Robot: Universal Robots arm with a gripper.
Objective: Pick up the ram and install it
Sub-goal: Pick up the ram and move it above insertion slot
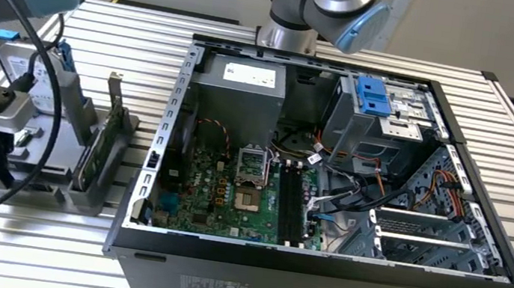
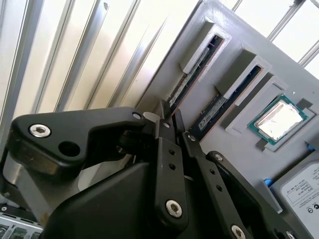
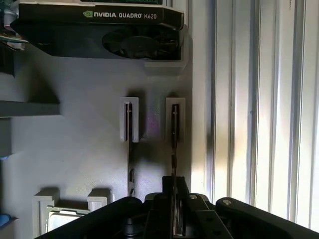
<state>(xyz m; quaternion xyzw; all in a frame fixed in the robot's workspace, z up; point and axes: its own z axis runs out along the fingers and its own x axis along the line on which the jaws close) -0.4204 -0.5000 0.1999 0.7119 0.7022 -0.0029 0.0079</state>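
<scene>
The ram (image 3: 174, 134) is a thin dark stick standing on edge in a slot of the grey parts holder (image 3: 84, 149). In the second wrist view the ram (image 2: 193, 74) runs away from the fingertips. My gripper (image 3: 174, 188) straddles the near end of this stick, its black fingers pressed against both faces. The same grip shows in the second wrist view, where the gripper (image 2: 170, 115) is nearly closed. A second stick (image 3: 128, 137) stands in the neighbouring slot. The stick I hold still sits in its slot.
The open computer case (image 1: 320, 266) fills the middle of the exterior view, with memory slots (image 1: 294, 202) on its motherboard. The holder (image 1: 78, 194) stands at the exterior view's left, carrying a green card (image 1: 100, 137), a hard drive (image 1: 26, 66), a graphics card (image 3: 99, 30) and a processor (image 2: 276, 119).
</scene>
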